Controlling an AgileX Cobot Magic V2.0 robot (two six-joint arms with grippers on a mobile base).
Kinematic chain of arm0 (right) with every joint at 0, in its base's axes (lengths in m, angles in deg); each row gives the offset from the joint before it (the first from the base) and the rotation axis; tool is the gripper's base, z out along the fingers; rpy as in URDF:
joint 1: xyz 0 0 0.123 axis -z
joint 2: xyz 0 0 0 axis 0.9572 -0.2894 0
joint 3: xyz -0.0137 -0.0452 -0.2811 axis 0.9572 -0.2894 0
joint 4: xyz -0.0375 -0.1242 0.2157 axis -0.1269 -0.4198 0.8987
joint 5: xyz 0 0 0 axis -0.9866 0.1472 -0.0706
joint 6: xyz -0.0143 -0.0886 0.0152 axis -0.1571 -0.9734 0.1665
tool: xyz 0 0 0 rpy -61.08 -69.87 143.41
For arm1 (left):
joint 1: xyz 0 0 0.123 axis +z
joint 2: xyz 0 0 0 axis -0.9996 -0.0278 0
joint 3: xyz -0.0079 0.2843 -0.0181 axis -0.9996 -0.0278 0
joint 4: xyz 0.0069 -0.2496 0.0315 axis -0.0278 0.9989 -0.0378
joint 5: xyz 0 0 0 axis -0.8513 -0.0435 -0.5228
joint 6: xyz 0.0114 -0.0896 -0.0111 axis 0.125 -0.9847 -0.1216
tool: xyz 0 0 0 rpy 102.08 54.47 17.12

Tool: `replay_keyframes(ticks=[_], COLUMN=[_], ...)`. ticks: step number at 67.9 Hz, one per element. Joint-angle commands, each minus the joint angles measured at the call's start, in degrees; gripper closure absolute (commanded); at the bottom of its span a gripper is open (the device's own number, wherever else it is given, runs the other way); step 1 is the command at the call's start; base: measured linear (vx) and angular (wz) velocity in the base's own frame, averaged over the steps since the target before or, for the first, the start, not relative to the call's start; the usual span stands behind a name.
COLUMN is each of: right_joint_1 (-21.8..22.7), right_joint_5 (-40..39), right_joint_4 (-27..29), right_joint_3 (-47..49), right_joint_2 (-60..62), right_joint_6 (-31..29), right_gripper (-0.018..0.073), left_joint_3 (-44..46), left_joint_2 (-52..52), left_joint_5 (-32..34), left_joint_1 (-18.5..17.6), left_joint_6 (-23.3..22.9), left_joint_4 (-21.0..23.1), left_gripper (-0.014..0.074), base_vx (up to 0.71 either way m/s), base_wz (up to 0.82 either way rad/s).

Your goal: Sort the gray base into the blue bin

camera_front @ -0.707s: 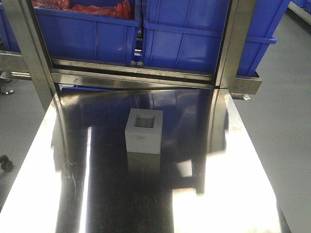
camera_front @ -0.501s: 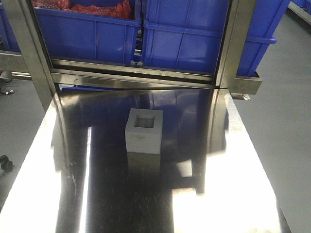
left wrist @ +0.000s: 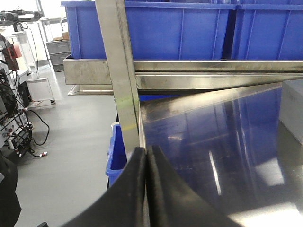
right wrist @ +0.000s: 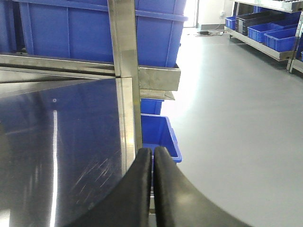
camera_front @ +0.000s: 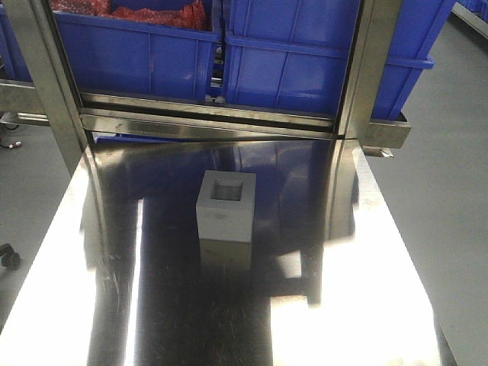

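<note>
The gray base (camera_front: pixel 226 206) stands upright mid-table on the steel table (camera_front: pixel 358 305), its square window facing up; its corner shows at the right edge (left wrist: pixel 293 113) of the left wrist view. Two big blue crates sit on the rack behind: the left crate (camera_front: pixel 137 53) holds red material, and the right one, a blue bin (camera_front: pixel 305 61), hides its inside. My left gripper (left wrist: pixel 147 152) is shut and empty at the table's left edge, far from the base. At the table's right edge my right gripper (right wrist: pixel 152 152) is likewise shut and empty. Neither gripper shows in the front view.
Steel uprights (camera_front: pixel 53 84) (camera_front: pixel 364 69) and a crossbar (camera_front: pixel 206 122) fence the table's far end. Smaller blue bins sit on the floor beside the table's left edge (left wrist: pixel 118 151) and right edge (right wrist: pixel 161 135). Cables and gear lie on the floor (left wrist: pixel 19 132).
</note>
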Motion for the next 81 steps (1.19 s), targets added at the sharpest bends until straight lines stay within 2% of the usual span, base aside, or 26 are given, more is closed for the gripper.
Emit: replay_keyframes(ticks=[1, 11, 18, 25, 36, 43, 48, 59, 66, 72, 81], right_joint_1=[0.3, 0.3, 0.3, 0.3, 0.3, 0.3, 0.3, 0.3, 0.3, 0.3, 0.3], right_joint_5=[-4.2, -4.2, -4.2, -4.2, -4.2, -4.2, -4.2, -4.2, -4.2, -4.2, -4.2], right_joint_4=[-0.4, -0.4, -0.4, -0.4, -0.4, -0.4, -0.4, -0.4, -0.4, -0.4, -0.4], right_joint_3=[-0.1, -0.1, -0.1, -0.1, -0.1, -0.1, -0.1, -0.1, -0.1, -0.1, -0.1], right_joint_2=[-1.0, -1.0, -1.0, -1.0, -1.0, -1.0, -1.0, -1.0, -1.0, -1.0, -1.0], right_joint_6=[-0.7, -0.7, -0.7, -0.7, -0.7, -0.7, -0.7, -0.7, -0.7, -0.7, -0.7], right_gripper=[0.0564, 0.0564, 0.0564, 0.0564, 0.0564, 0.0564, 0.0564, 0.0564, 0.0564, 0.0564, 0.0564], left_joint_3=[1.2, 2.6, 8.3, 16.5, 29.3, 34.3, 36.0, 36.4, 36.4, 36.4, 36.4], left_joint_2=[0.7, 0.7, 0.5, -2.7, -15.0, -23.4, -27.6, -30.7, -30.6, -30.6, -30.6], left_joint_5=[4.7, 8.9, 8.9, 4.2, -9.1, -16.4, -18.9, -18.6, -18.1, -16.8, -16.1], left_joint_1=[0.1, 0.1, 0.1, 0.1, 0.1, 0.1, 0.1, 0.1, 0.1, 0.1, 0.1], left_joint_6=[-0.5, -0.6, -0.2, 0.2, 0.2, 0.2, 0.1, 0.0, 0.0, 0.0, -0.5], left_joint_4=[0.1, 2.2, 2.3, 1.0, 0.1, 0.1, 0.1, 2.3, 3.5, 3.5, 3.5], left_gripper=[0.0603, 0.0603, 0.0603, 0.0603, 0.0603, 0.0603, 0.0603, 0.0584, 0.0491, 0.033, 0.0021], base_vx=[0.0, 0.0, 0.0, 0.0, 0.0, 0.0, 0.0, 0.0, 0.0, 0.0, 0.0], base_wz=[0.0, 0.0, 0.0, 0.0, 0.0, 0.0, 0.0, 0.0, 0.0, 0.0, 0.0])
